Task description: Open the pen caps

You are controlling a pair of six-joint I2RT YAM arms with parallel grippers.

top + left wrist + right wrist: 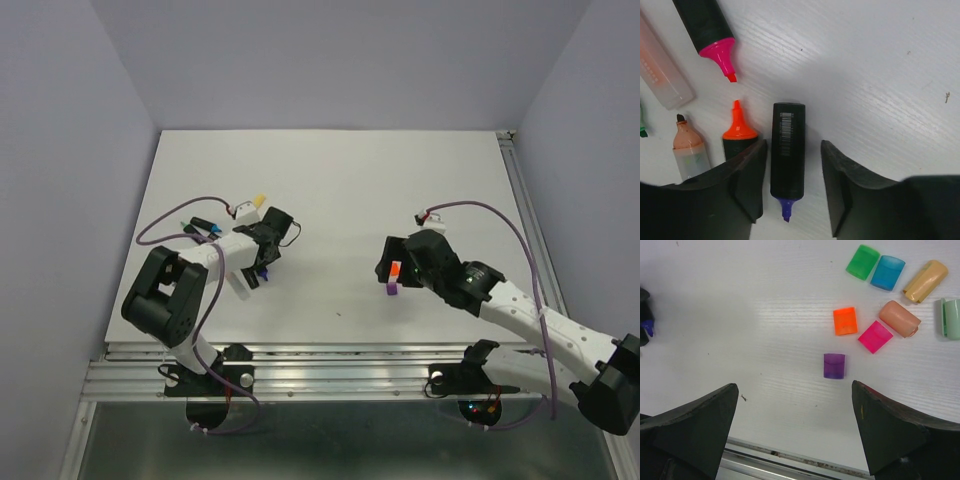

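Several loose pen caps lie in the right wrist view: purple (834, 365), orange (845, 321), pink (875, 337), peach (899, 318), green (863, 262), blue (887, 273), yellow (925, 281) and mint (952, 318). My right gripper (794, 386) is open and empty, well above the caps. My left gripper (792, 146) is open, with its jaws on either side of an uncapped black pen with a purple tip (787, 155) that lies on the table. The fingers do not touch it.
Uncapped pens lie by the left gripper: orange tip (739, 127), pink tip (715, 35), peach tip (687, 147) and a pale body (662, 75). A pale pen with a yellow end (250, 208) lies further back. The metal rail of the table's near edge (790, 460) is some way from the right gripper.
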